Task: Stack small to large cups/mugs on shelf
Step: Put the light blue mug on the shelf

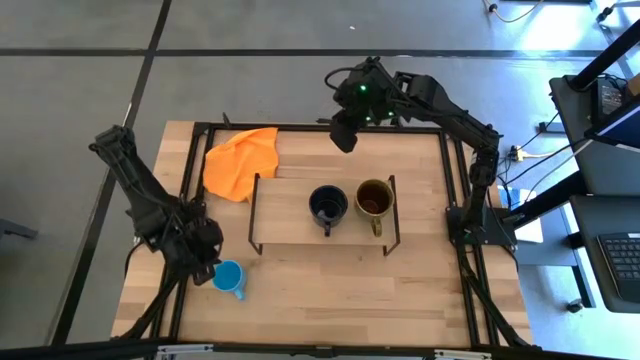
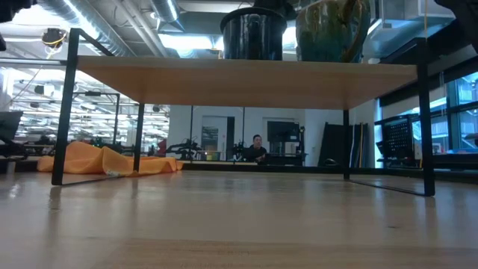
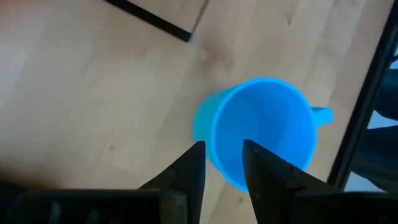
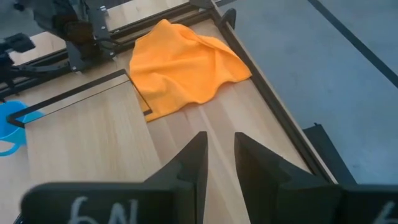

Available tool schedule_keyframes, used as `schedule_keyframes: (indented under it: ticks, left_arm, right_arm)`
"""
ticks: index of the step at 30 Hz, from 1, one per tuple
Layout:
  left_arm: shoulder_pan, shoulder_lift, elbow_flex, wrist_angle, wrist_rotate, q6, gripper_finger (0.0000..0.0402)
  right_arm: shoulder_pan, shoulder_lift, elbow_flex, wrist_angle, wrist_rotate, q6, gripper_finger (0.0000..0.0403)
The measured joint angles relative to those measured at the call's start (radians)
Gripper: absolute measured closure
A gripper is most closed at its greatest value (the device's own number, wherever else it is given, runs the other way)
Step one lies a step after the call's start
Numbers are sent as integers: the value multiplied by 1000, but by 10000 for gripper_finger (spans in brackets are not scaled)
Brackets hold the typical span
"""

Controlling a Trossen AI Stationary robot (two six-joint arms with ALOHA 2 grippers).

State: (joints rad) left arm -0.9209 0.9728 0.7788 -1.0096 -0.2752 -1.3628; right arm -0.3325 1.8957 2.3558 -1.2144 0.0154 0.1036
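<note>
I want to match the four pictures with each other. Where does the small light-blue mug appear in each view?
High view: light-blue mug on the tabletop, lower left, at the left gripper.
Low view: not in it.
Left wrist view: centre right, rim straddled by the open fingers.
Right wrist view: cut off at the left edge.
Shared landmark: orange cloth, also visible in the low and right wrist views.

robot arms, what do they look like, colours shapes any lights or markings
Both arms are dark, jointed and slim, with black cables along the links. The left gripper ends in two black, tapered, flat-faced fingers on a wide black block. The right gripper has the same black wedge-shaped fingers; its block carries pale handwritten characters. In the high view a small green light glows on the right arm's wrist housing.
</note>
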Motion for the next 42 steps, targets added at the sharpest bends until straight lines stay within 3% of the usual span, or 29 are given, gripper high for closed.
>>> schedule_keyframes:
  ticks: [19, 25, 32, 42]
  left_arm:
    - [-52, 135, 0, 49, 34, -104, 271]
    - [-51, 180, 0, 49, 94, -233, 271]
    - [-51, 220, 0, 57, 95, -439, 274]
    - [-51, 254, -10, 54, 95, -545, 295]
  right_arm:
    - [-9, 0, 0, 0, 0, -4, 322]
    - [-9, 0, 0, 0, 0, -9, 322]
    - [-9, 0, 0, -1, 0, -25, 322]
    - [-9, 0, 0, -1, 0, -37, 322]
